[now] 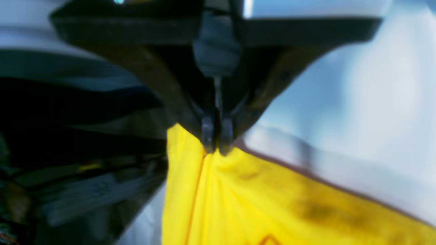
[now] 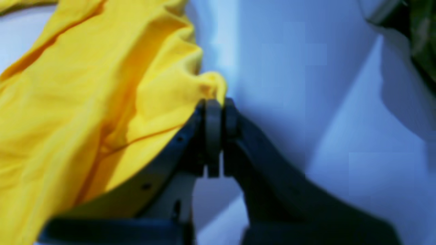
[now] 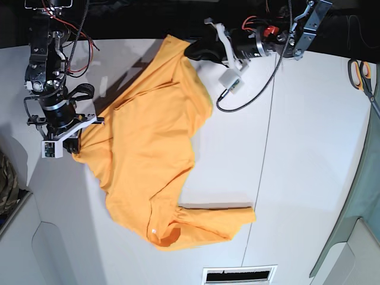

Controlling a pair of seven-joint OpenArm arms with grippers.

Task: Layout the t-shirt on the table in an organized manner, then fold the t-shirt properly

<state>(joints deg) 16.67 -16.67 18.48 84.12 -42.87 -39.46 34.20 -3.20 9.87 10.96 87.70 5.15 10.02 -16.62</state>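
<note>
We see both arms pinching the t-shirt [image 3: 148,148], which lies spread and rumpled across the left half of the table [image 3: 309,148]. Our left gripper [image 1: 217,144] is clamped tight on its far edge, and our right gripper [image 2: 220,107] is clamped on its left edge.

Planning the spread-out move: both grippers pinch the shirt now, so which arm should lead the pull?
Probably the right gripper: it pinches the t-shirt at an edge with bare table beside it. The left gripper holds the far corner, already near the table's back edge.
</note>
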